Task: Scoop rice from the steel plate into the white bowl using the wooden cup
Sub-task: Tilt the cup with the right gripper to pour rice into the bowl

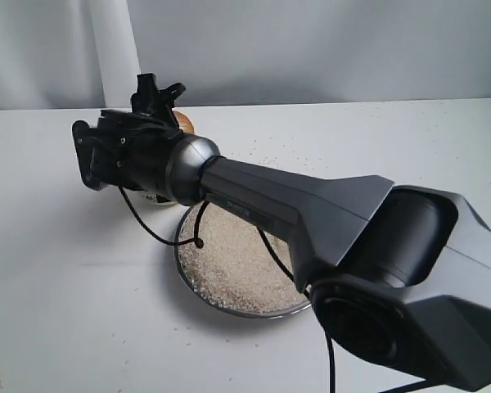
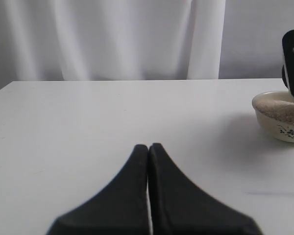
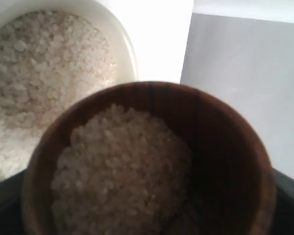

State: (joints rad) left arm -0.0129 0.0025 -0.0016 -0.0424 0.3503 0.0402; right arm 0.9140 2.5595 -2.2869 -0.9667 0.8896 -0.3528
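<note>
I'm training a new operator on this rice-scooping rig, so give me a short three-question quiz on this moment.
1. True or false: the wooden cup is empty.
2. The left gripper is: A) wide open, B) shut with nothing in it, C) holding the cup.
3. Fill in: the steel plate holds loose ___.
Key: 1 false; 2 B; 3 rice.

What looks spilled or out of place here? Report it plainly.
Loose rice grains lie scattered on the white table beyond the steel plate, outside any dish. A few more specks dot the table's near corner. Nothing else stands out.
</note>
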